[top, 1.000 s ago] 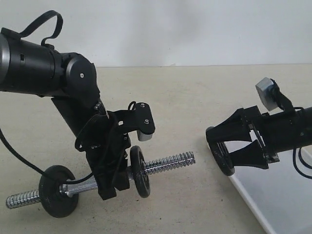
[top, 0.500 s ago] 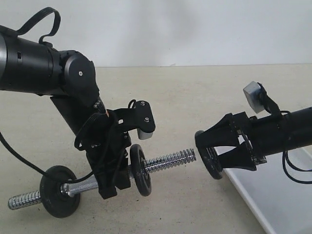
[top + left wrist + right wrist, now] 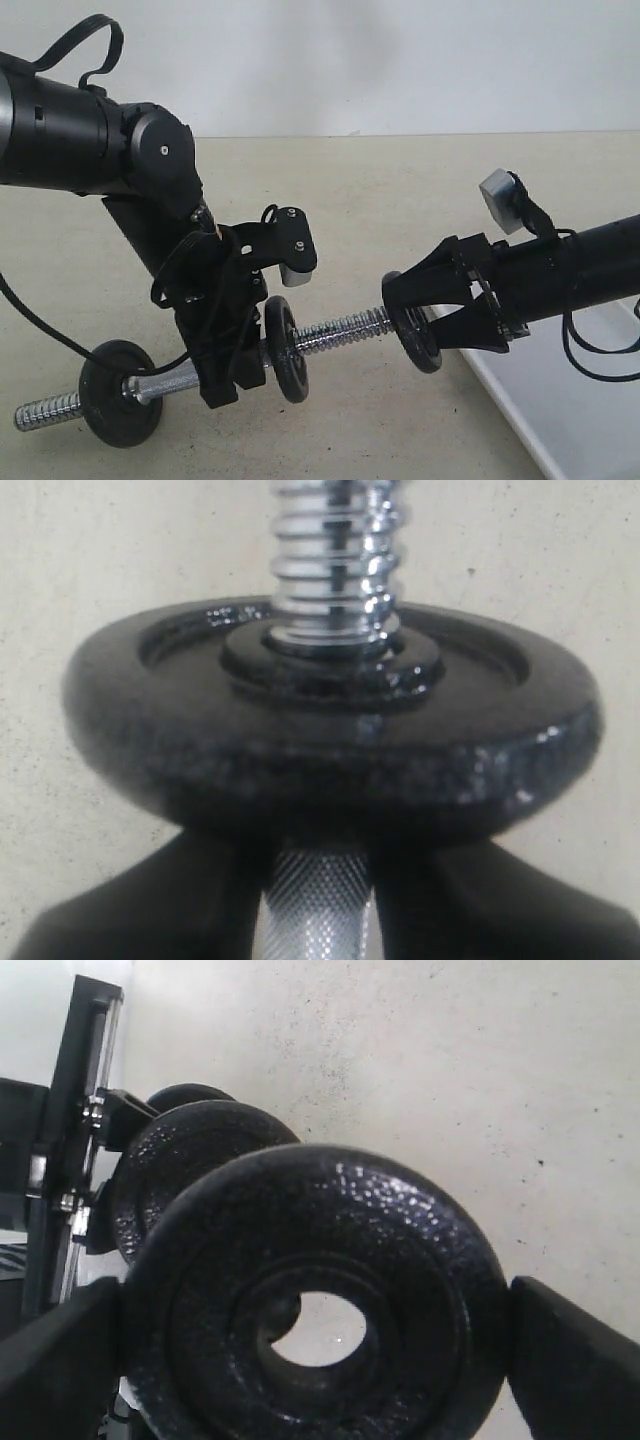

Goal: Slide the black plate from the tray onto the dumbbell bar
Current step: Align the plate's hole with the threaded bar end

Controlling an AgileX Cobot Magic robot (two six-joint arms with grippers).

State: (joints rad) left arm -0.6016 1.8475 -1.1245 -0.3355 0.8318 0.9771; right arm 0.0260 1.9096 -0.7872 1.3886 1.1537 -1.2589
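The black plate [image 3: 420, 340] stands on edge between the fingers of my right gripper [image 3: 412, 318], which is shut on its rim. In the right wrist view the plate [image 3: 420, 1250] takes up the lower middle of the frame, and pale table shows through its centre hole. The dumbbell bar [image 3: 340, 333] hangs nearly level, with my left gripper [image 3: 235, 368] shut on its knurled middle [image 3: 318, 900]. The bar's threaded end meets the plate's face; whether its tip is inside the hole I cannot tell. The tray [image 3: 560, 420] lies at the lower right, under the right arm.
Two other black discs sit on the bar: one [image 3: 285, 350] just right of my left gripper, seen close up as a disc [image 3: 330, 740], and one [image 3: 120, 393] near the far left end. Beige table surrounds everything.
My right gripper has carried the black plate leftward from the tray's edge to the bar's threaded end. The left arm and bar have barely moved.
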